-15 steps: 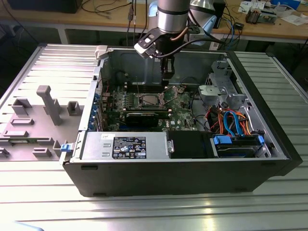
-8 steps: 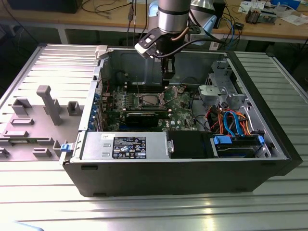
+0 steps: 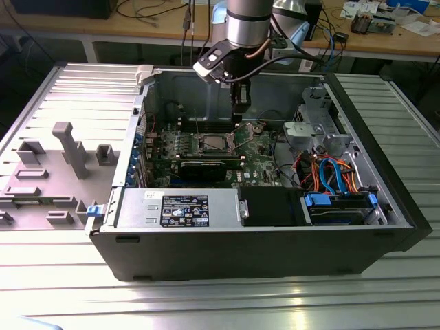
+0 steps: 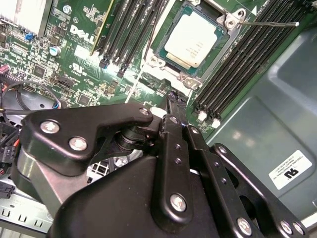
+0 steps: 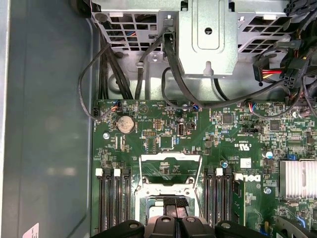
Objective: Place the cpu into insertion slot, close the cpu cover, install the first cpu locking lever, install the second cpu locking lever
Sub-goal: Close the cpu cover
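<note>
The cpu (image 4: 193,38), a small silvery square, lies in the insertion slot (image 4: 232,20) on the green motherboard; in the exterior view the cpu (image 3: 210,142) shows mid-board. The cpu cover (image 5: 171,189), a silver frame with a square window, is swung open beside the slot. A thin wire locking lever (image 4: 267,23) sticks out, unlatched, at one side of the slot. My gripper (image 4: 172,96) hovers just above the cover's hinge side, shut with nothing between its fingers. From outside, the gripper (image 3: 240,110) hangs over the board to the right of the cpu. The gripper (image 5: 175,219) hides part of the slot.
Black memory slots (image 5: 113,198) flank the socket on both sides. A drive cage (image 3: 317,117) with cables, a power supply (image 3: 182,208), a finned heat sink (image 5: 297,178) and the case walls (image 3: 172,86) close in around the board.
</note>
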`<state>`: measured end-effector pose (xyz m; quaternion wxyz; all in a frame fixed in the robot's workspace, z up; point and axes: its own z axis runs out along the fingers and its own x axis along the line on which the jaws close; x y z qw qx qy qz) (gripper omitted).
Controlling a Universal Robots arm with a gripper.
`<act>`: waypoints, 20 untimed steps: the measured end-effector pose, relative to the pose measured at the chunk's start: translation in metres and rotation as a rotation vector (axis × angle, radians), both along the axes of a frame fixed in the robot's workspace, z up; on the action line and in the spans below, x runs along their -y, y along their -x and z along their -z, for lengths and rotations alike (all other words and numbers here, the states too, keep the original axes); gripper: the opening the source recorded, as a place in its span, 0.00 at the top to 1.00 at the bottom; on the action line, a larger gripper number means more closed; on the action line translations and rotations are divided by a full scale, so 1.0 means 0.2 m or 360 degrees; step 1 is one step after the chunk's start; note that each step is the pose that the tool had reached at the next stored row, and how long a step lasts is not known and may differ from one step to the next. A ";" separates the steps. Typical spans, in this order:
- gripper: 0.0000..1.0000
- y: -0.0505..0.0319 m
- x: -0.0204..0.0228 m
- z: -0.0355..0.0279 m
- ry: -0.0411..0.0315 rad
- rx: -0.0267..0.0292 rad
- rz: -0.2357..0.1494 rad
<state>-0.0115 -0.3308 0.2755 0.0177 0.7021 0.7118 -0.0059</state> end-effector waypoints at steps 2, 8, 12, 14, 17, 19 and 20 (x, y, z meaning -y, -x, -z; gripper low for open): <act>0.89 -0.002 0.000 0.000 0.0000 0.00000 0.0000; 0.89 -0.011 0.000 0.000 0.0000 0.00000 0.0000; 0.89 -0.015 0.000 0.000 0.0000 0.00000 0.0000; 0.89 -0.017 0.000 0.000 0.0000 0.00001 0.0000; 0.89 -0.023 0.000 0.000 0.0000 0.00001 0.0000; 0.89 -0.025 0.000 0.000 0.0000 0.00000 0.0000; 0.89 -0.026 0.000 0.000 0.0000 0.00000 0.0000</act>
